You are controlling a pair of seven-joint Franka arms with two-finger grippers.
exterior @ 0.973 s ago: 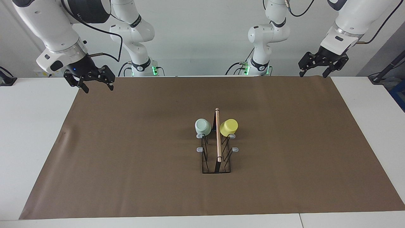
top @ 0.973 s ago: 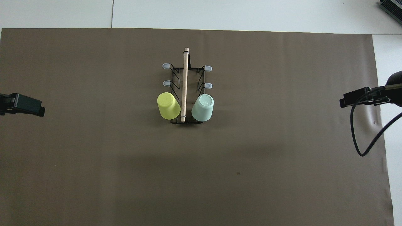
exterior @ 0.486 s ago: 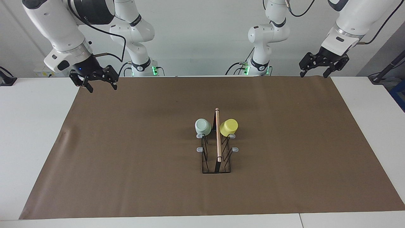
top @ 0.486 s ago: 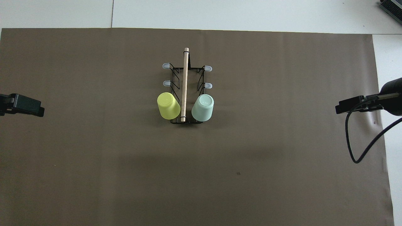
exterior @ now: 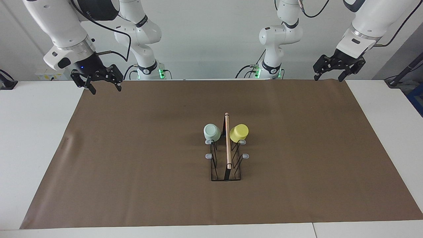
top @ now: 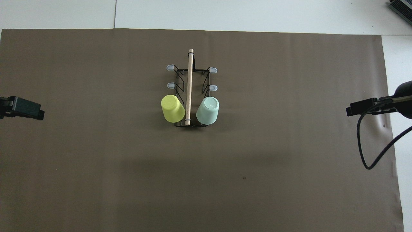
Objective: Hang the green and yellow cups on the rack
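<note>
A brown mat covers the white table; green cup and yellow cup hang on the rack at mid-mat, while left gripper and right gripper hover empty, fingers apart, over the mat's corners nearest the robots.

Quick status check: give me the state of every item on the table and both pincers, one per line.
green cup: hung upside down on the rack prong nearest the robots, right arm's side.
yellow cup: hung upside down on the matching prong, left arm's side.
rack: upright on the brown mat; four prongs free.
left pincer: open, holding nothing.
right pincer: open, holding nothing.
</note>
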